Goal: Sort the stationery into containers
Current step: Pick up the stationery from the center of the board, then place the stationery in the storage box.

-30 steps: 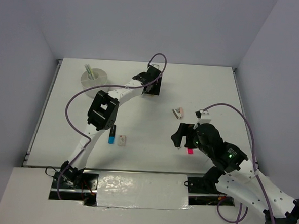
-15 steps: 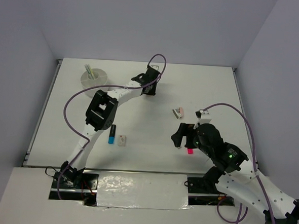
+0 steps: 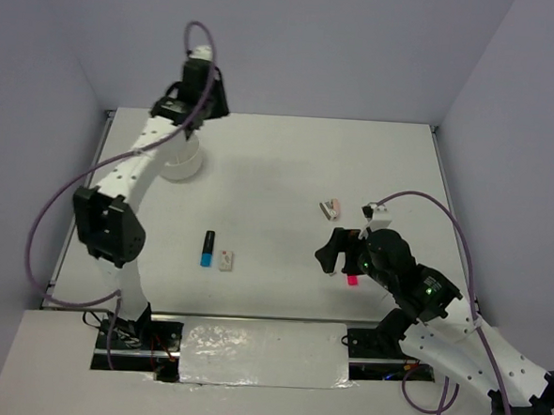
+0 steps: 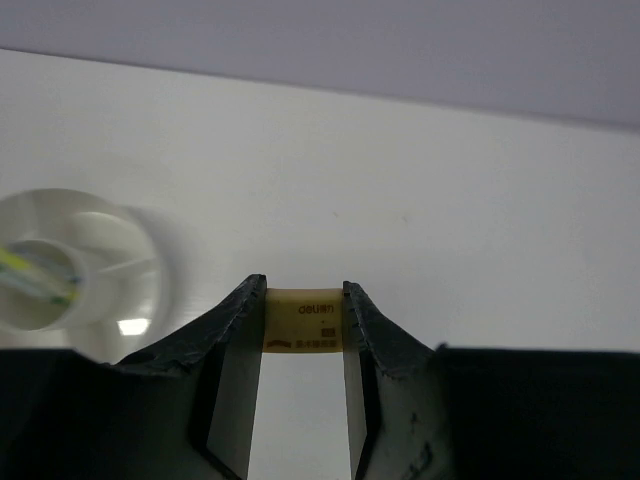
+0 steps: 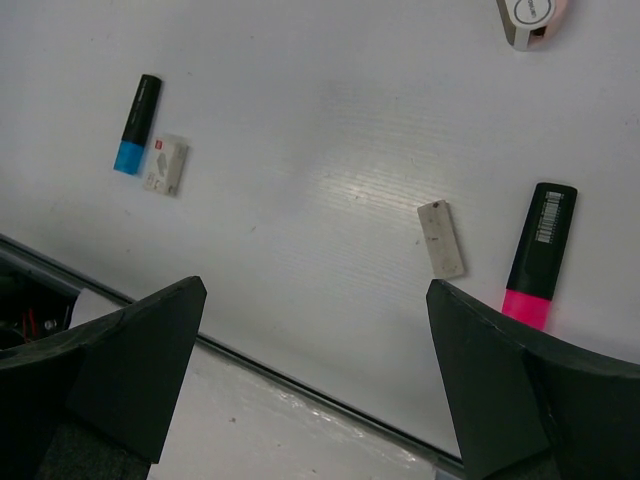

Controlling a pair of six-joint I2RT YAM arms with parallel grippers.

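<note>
My left gripper [image 3: 199, 95] is raised at the back left, above and just behind the round white cup [image 3: 184, 162]. In the left wrist view it [image 4: 305, 300] is shut on a tan eraser [image 4: 305, 320]. The cup [image 4: 95, 250] lies to its lower left and holds a thin yellow-green stick [image 4: 35, 275]. My right gripper [image 3: 336, 253] is open and empty, also in its wrist view [image 5: 315, 300]. Below it lie a grey eraser [image 5: 441, 238] and a pink highlighter [image 5: 540, 255]. A blue-and-black marker [image 3: 207, 248] and a white eraser [image 3: 226, 260] lie at centre left.
A small pink-and-white item [image 3: 331, 208] lies right of centre. Purple cables loop from both arms. The table's front edge [image 5: 300, 375] runs just under the right gripper. Grey walls close in the back and sides.
My left arm has swung from the back middle of the table up and left, and now hangs over the cup. The right arm has not moved.
</note>
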